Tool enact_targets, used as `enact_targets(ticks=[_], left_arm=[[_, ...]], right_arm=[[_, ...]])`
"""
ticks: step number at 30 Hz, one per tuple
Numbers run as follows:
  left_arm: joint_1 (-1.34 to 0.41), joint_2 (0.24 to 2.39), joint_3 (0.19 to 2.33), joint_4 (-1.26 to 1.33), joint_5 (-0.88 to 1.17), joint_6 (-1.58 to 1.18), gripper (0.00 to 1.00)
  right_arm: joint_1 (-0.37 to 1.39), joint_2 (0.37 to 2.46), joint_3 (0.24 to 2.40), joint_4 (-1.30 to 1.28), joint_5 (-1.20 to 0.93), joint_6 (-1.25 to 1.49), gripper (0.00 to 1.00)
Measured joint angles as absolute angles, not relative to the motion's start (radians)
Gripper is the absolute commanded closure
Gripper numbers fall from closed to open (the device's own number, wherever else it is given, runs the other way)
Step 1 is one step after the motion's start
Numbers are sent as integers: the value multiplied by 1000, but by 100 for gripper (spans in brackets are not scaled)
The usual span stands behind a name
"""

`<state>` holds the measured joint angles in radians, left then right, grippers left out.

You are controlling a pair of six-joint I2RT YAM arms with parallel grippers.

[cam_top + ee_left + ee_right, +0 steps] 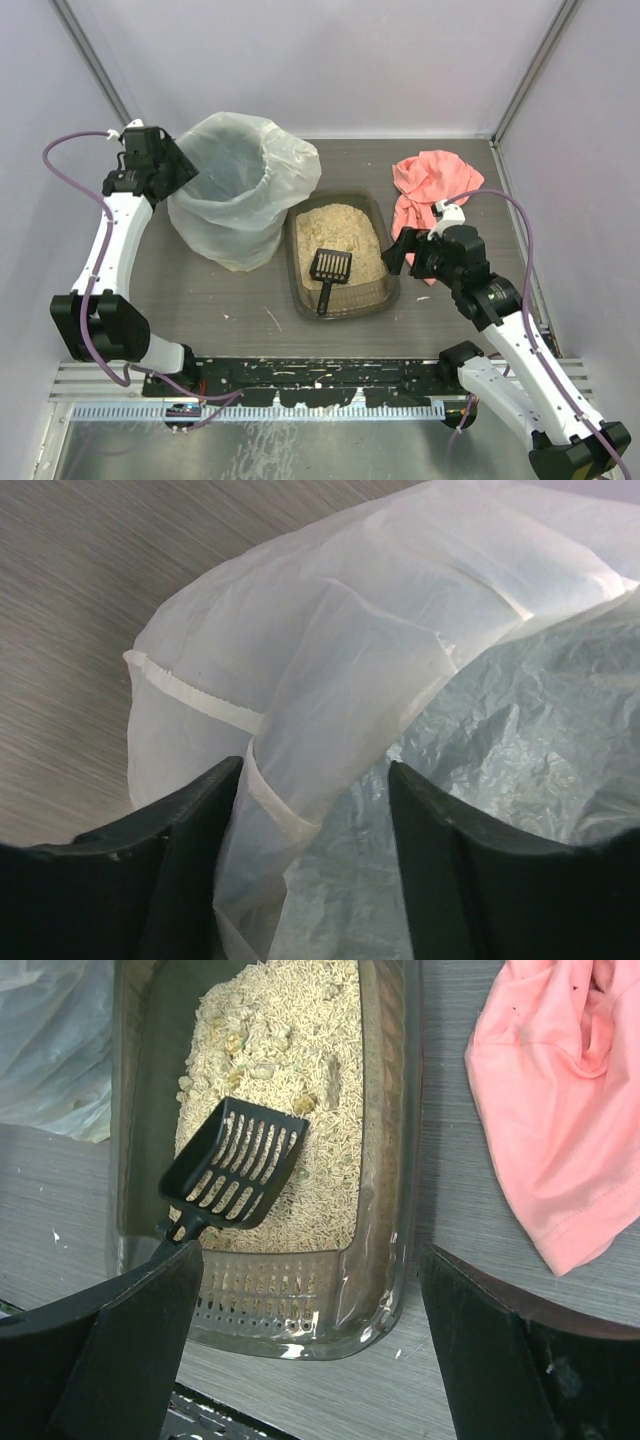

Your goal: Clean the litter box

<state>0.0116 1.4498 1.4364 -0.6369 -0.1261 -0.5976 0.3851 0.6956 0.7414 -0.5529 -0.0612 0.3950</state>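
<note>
**Q:** Where is the litter box (pixel 293 262), and what is in it?

**A:** At the centre of the table (pixel 200 295), just right of the bin (pixel 235 235). It contains tan litter (pixel 290 1070) over its far part. A black scoop (pixel 235 1165) lies on the litter.

**Q:** What is in the bin?

**A:** A white bag (pixel 330 660) lines it.

**Q:** What are the grippers doing?

**A:** The right gripper (pixel 310 1255) is spread wide above the box's near end. The left gripper (pixel 315 770) straddles the bag's rim, and it is opening, not pinching the rim. A pink cloth (pixel 430 185) lies to the right.

Enclosure: pale lilac-white wall panels (pixel 330 60) on three sides, grey metal corner posts (pixel 90 60). Desk (pixel 220 300): grey wood-grain top; ribbed metal rail (pixel 300 411) along near edge. Light even, diffuse.
</note>
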Motion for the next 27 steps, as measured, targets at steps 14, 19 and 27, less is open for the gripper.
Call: enact_targets(ticks=[14, 19, 27], left_arm=[[7, 1355, 1540, -706, -168, -547, 2], [7, 1166, 1534, -741, -199, -498, 2], [-234, 811, 1343, -759, -287, -341, 2]], right_arm=[[385, 760, 780, -563, -50, 369, 6], [397, 776, 827, -588, -48, 357, 9], [838, 957, 918, -627, 207, 467, 16]])
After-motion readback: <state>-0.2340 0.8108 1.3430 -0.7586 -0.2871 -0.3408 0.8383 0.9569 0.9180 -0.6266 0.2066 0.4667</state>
